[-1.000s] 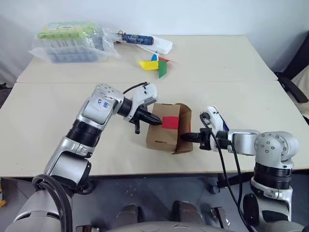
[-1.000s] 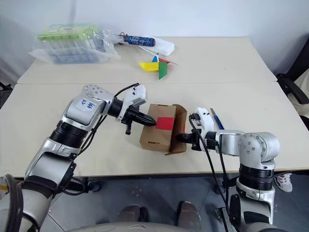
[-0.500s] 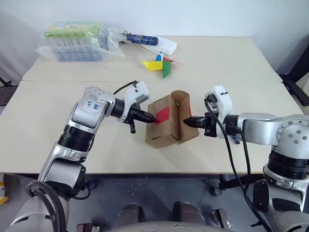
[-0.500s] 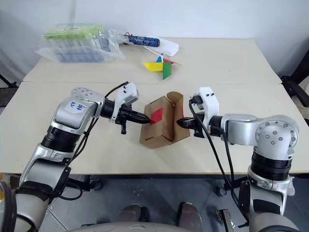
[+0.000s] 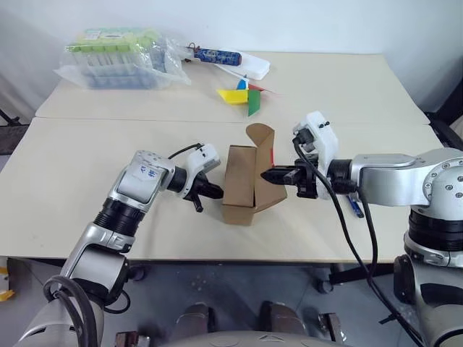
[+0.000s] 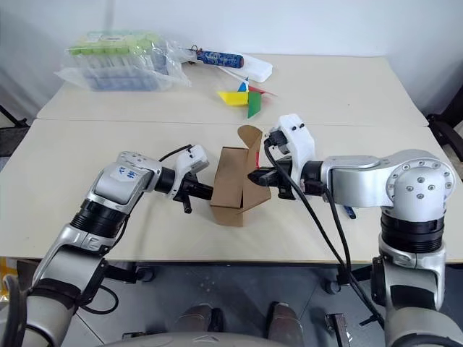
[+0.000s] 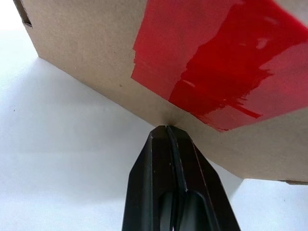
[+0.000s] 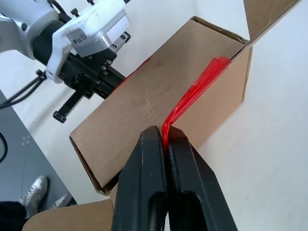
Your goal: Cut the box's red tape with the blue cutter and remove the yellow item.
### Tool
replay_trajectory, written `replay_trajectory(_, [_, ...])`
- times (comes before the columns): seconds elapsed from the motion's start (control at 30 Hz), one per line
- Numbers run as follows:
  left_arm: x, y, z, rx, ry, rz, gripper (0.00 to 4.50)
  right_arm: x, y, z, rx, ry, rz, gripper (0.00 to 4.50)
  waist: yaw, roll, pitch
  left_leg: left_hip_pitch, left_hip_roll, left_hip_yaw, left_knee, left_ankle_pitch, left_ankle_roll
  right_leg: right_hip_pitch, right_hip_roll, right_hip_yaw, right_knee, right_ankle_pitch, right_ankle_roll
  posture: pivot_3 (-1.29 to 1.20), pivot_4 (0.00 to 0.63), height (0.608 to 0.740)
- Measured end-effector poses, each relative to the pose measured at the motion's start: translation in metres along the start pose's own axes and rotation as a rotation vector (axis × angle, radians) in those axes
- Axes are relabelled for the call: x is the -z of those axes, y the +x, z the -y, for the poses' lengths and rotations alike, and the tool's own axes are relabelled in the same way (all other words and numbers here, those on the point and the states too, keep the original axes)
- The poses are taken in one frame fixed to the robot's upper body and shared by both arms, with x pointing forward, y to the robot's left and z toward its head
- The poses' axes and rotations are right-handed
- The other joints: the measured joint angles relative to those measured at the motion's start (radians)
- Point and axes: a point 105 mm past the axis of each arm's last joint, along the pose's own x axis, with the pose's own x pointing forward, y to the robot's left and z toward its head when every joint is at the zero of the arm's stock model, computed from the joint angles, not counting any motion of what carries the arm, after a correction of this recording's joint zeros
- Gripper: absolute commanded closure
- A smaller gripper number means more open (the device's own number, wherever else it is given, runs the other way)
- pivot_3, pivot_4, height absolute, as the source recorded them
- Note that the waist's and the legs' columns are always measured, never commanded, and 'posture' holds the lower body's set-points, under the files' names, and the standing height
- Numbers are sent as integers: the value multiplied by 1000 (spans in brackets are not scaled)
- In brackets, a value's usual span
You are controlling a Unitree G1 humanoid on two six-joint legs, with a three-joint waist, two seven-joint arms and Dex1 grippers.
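Observation:
The small brown box point(image 5: 239, 181) stands mid-table with its lid flap point(image 5: 260, 137) raised. The red tape point(image 8: 192, 96) runs from the box's upper edge to my right gripper point(image 8: 163, 132), which is shut on the strip's loose end at the box's right side point(image 5: 271, 176). My left gripper point(image 5: 217, 192) is shut, its tips pressed against the box's low left edge just under another patch of red tape point(image 7: 216, 62). The blue cutter point(image 5: 354, 206) lies on the table behind my right arm's cable. The yellow item is in view.
A clear plastic package with green labels point(image 5: 119, 47) and a blue-patterned tube point(image 5: 217, 56) lie at the table's back left. A paper pinwheel point(image 5: 242, 94) rests behind the box. A seam point(image 5: 108, 120) crosses the table. Bare tabletop lies left of the box.
My right gripper has risen and rolled, pulling the tape end, and the box has turned so its flap stands up. My left gripper has sunk to the box's lower left edge.

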Motion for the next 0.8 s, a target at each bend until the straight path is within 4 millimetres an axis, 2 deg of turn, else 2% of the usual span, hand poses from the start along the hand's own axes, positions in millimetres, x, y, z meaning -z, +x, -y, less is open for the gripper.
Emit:
replay_trajectory(0.13, [1,-2,-1,-5,-2,-3,4500,0,0,0,3,3,-13,4474,0,0,0,0,0,0,0,0,0,0,0,0,-1,0,0,0,150,740])
replay_trajectory(0.23, [2,-10,-7,-10,-17,-6,4500,-1,1,0,8,-13,-25,4474,-3,-1,0,-1,0,0,0,0,0,-1,1,0,-1,0,0,0,150,740])
replay_trajectory(0.4, [-10,-58,-39,-133,-36,37,4500,-2,0,1,14,-29,-38,4474,-13,-1,0,-1,0,0,-1,0,0,-2,2,-1,-1,0,0,0,150,740])
replay_trajectory(0.53, [-28,-76,-45,-133,-41,110,4500,-4,2,-1,4,-46,-45,4474,-18,-1,1,-3,0,1,-1,0,0,-2,2,-2,-1,0,0,0,150,740])
replay_trajectory(0.67, [-64,-87,-31,-47,-2,221,4500,-5,1,-1,6,-59,-51,4474,-19,-2,1,-3,1,1,0,0,0,-2,1,-2,-1,0,0,0,150,740])
replay_trajectory(0.8, [-86,-75,-2,96,58,271,4500,-6,2,-1,3,-65,-53,4474,-23,-2,1,-3,0,1,-1,0,0,-2,1,-3,-1,0,0,0,150,740])
